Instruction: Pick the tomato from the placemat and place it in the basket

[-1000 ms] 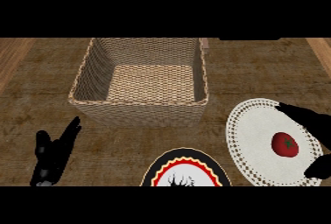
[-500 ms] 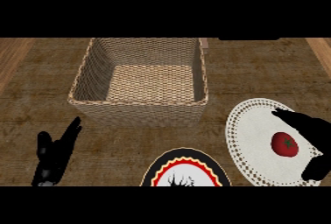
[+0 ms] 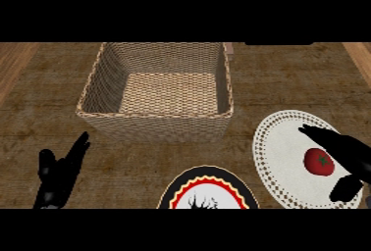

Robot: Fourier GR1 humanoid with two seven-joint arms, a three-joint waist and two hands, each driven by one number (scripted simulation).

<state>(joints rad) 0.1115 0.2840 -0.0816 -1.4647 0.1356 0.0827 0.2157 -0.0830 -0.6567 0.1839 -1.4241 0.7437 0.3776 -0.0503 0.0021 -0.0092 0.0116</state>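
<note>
A red tomato (image 3: 319, 162) lies on the round white lace placemat (image 3: 282, 142) at the lower right of the head view. My right hand (image 3: 349, 154) is over the placemat, fingers straight beyond the tomato and thumb below it, so the tomato sits in the gap. The hand is open and nothing is gripped. The woven basket (image 3: 156, 117) stands at the upper middle, empty inside. My left hand (image 3: 59, 174) rests open at the lower left with its fingers pointing up.
A black plate (image 3: 206, 191) with a red and yellow scalloped rim sits at the bottom middle, between the hands. The wooden counter (image 3: 290, 83) runs around the basket.
My right hand has slid left and down over the placemat, closing in around the tomato. The tomato, basket and left hand have stayed where they were.
</note>
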